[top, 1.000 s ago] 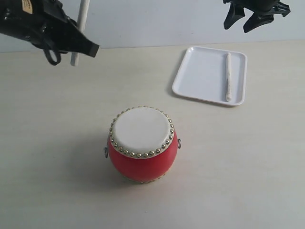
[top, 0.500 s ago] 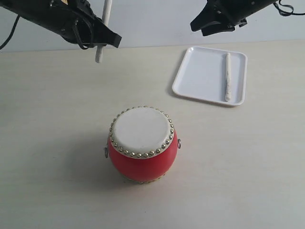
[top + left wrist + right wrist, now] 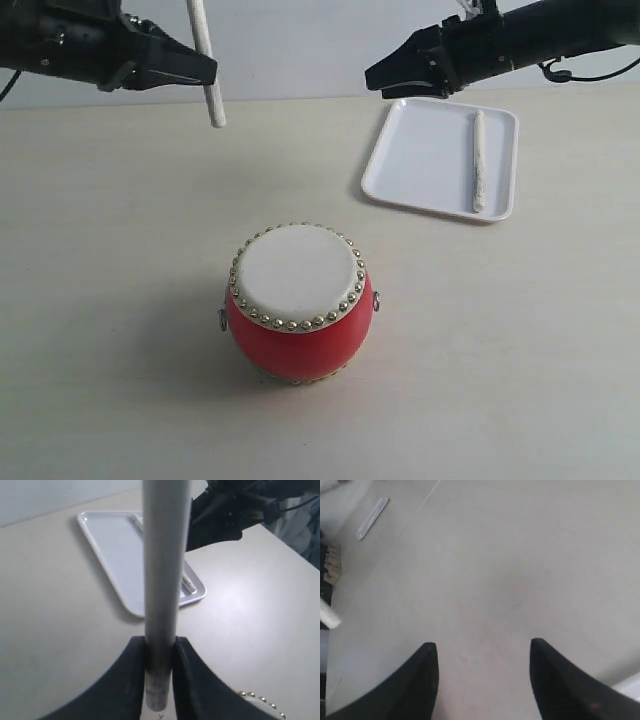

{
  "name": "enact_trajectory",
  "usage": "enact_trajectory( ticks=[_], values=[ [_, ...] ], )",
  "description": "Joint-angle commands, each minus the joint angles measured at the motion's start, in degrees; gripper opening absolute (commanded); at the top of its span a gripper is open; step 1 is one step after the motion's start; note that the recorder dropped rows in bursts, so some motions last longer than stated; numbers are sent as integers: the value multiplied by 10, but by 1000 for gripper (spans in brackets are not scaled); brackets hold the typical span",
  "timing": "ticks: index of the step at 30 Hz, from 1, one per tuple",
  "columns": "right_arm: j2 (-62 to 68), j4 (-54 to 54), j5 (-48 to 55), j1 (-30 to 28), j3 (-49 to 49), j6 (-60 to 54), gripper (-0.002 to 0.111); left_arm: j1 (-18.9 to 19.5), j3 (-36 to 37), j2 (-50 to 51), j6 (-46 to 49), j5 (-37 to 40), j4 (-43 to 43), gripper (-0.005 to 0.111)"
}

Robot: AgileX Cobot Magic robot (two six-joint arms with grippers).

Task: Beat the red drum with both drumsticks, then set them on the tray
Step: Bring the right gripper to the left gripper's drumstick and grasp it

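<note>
One of two down: seeing a drumstick point(image 3: 478, 165) lying inside the tray point(image 3: 420, 165) at the far right of the table point(image 3: 120, 300), well apart from the red drum point(image 3: 298, 300), and judging the beating probably over, leaving just the second drumstick point(image 3: 212, 100) to go in. Pinching that one near-upright in the left gripper point(image 3: 205, 70), high over the far left; hovering the right gripper point(image 3: 378, 84) near the tray's edge. Getting the tight pinch from the left wrist view and the parted, empty right jaws from the right wrist view, finding the whole drum only in the exterior view.
</note>
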Motion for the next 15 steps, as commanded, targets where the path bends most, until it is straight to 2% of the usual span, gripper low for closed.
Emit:
enact_trajectory(
  ticks=[1,4,9,15],
  values=[
    [-6,61,0,49,4,-80,56,39,39,36,133,94,-74,0],
    [-6,137,0,77,4,-118,58,44,46,64,204,160,-89,0],
    [-6,119,0,104,4,-124,62,48,46,81,244,167,-116,0],
    [-28,131,0,109,4,-150,62,48,46,81,231,167,-111,0]
  ],
)
